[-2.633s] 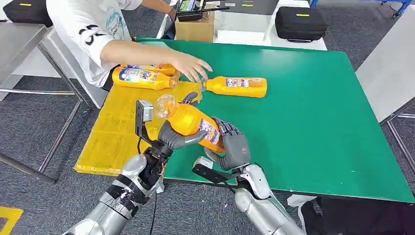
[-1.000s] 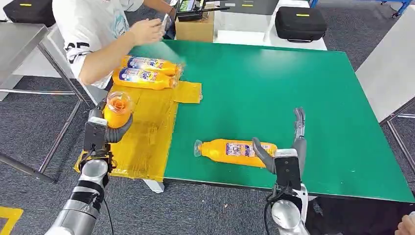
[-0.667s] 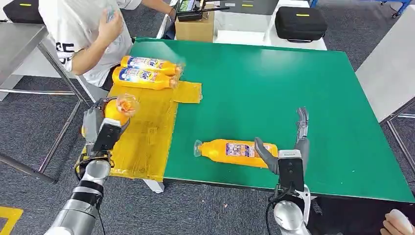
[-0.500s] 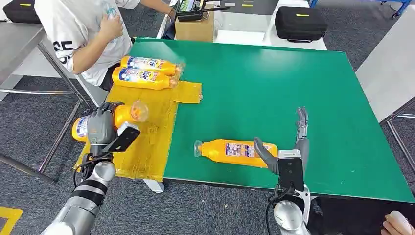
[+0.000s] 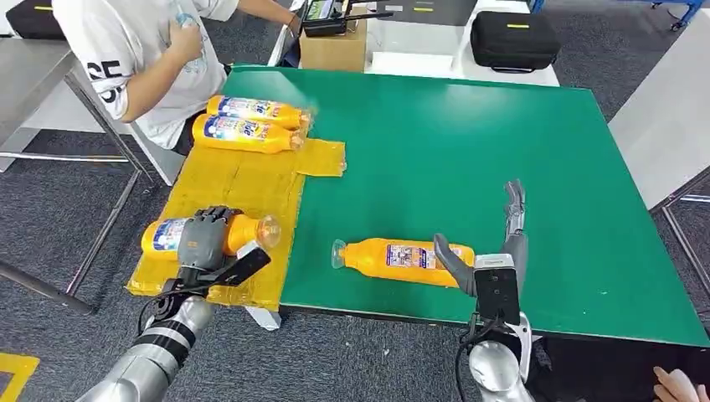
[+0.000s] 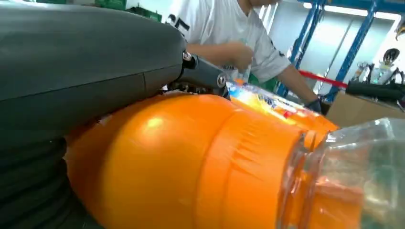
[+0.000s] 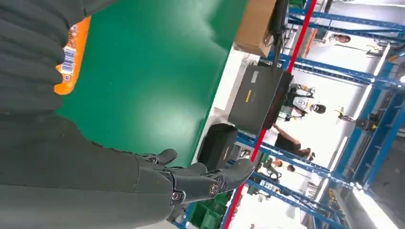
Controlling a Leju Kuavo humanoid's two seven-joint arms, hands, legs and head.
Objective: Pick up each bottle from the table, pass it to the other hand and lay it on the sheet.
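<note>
My left hand (image 5: 201, 239) grips an orange bottle (image 5: 243, 232) lying sideways over the near end of the yellow sheet (image 5: 243, 184), its clear cap toward the green table. The same bottle (image 6: 200, 162) looms close in the left wrist view under my left hand (image 6: 86, 71). A second orange bottle (image 5: 402, 260) lies on the green table (image 5: 469, 134) near the front edge. My right hand (image 5: 490, 247) stands open just right of that bottle's base, fingers raised, touching nothing; its fingers (image 7: 210, 179) are spread in the right wrist view. Two more bottles (image 5: 247, 121) lie on the sheet's far end.
A person in a white shirt (image 5: 142, 50) stands at the table's far left corner, hands near the chest. A cardboard box (image 5: 333, 42) and black cases (image 5: 512, 38) sit beyond the far edge. A grey table (image 5: 666, 117) stands at the left.
My left hand has swung the held bottle from upright to lying flat and lowered it toward the sheet's near end. The right hand has risen and moved to beside the table bottle. The person has drawn back.
</note>
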